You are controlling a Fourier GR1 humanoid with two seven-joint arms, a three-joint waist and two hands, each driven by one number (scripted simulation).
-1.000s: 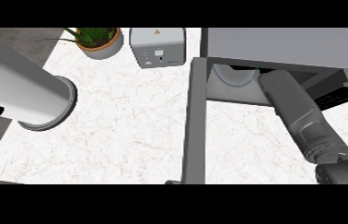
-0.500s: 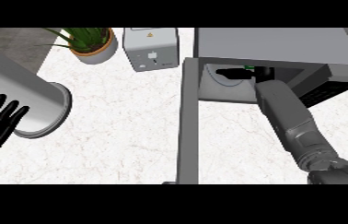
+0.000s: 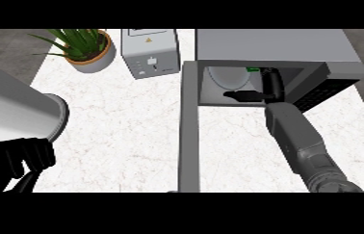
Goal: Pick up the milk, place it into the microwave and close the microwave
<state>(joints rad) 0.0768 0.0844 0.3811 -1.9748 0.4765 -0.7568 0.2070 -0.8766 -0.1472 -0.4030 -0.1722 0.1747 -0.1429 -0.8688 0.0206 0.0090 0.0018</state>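
Head view: microwave (image 3: 270,47) sits at upper right of the marble surface (image 3: 121,127), door (image 3: 188,127) swung open toward the viewer. Right robot hand (image 3: 249,95) is inside the cavity, fingers curled; can't tell what they pinch. Milk shows only as a green bit (image 3: 252,69) at the cavity's back. Left robot hand (image 3: 25,158) at lower left edge, fingers curled, holding nothing. Potted plant (image 3: 85,47) and grey box (image 3: 150,52) along the far edge.

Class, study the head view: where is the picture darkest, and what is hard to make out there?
Head view: darkest inside the microwave, where the black right hand merges with shadow; a green bit shows, too small to identify. The counter is evenly lit, without glare.
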